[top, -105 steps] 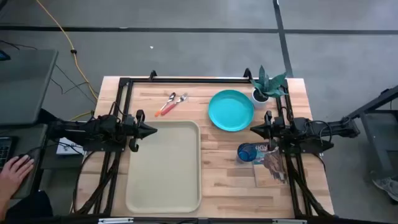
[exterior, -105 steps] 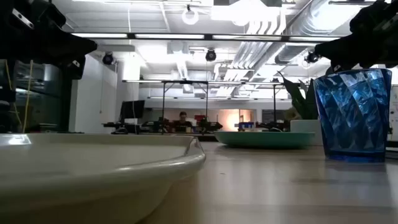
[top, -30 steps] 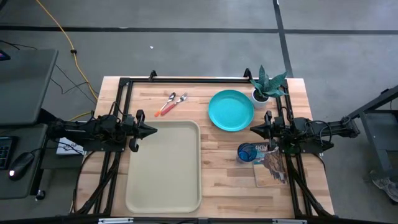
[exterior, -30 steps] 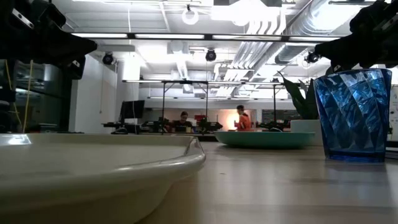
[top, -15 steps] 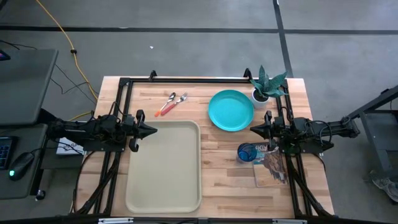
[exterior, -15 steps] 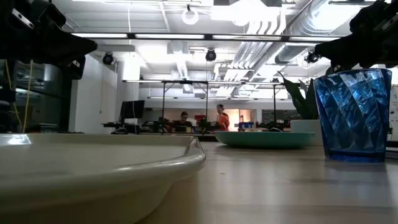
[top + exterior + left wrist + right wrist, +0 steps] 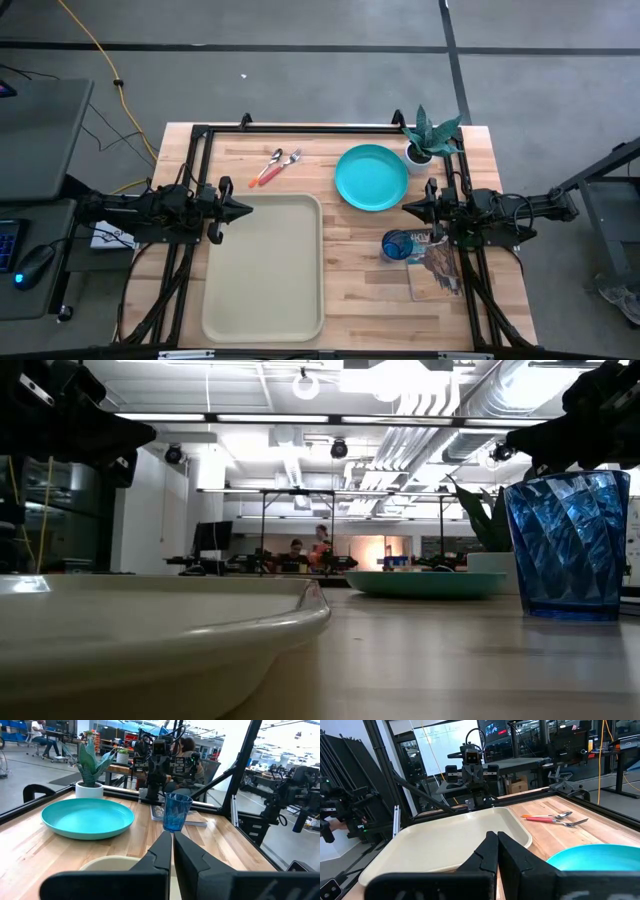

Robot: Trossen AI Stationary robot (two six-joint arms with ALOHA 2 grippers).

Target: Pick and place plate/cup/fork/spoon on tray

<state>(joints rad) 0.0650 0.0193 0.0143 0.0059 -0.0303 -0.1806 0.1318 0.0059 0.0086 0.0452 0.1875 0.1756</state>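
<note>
Since a few seconds before, nothing on the surface [image 7: 350,285] had shifted; only a hand that had rested at a mouse beside the rig was gone, and a person in orange had walked across the far room.

Both arms waited apart, level with each other. The left gripper [image 7: 243,209] hung at the tray's [image 7: 262,300] far left corner, its fingers [image 7: 161,851] pressed together with barely a slit between them and holding nothing. The right gripper [image 7: 409,208] sat opposite, its fingers [image 7: 490,851] likewise closed and empty.

From the right fingers, the plate [image 7: 371,177] lay just ahead and a little to the side, the cup [image 7: 396,245] close by on the other side, standing upright at the corner of a magazine [image 7: 437,267]. The fork and spoon [image 7: 276,165] lay side by side just beyond the tray's far edge, nearer the left fingers. A white pot with a plant [image 7: 421,145] stood just beside the plate.

It looked to me as though no item had yet been placed: the tray was bare, so the work stood at its very start. I judged the next move would call for one pair of fingers to spread first, then drop over a nearby piece. The right arm seemed best set for the cup or plate, the left for the cutlery.
</note>
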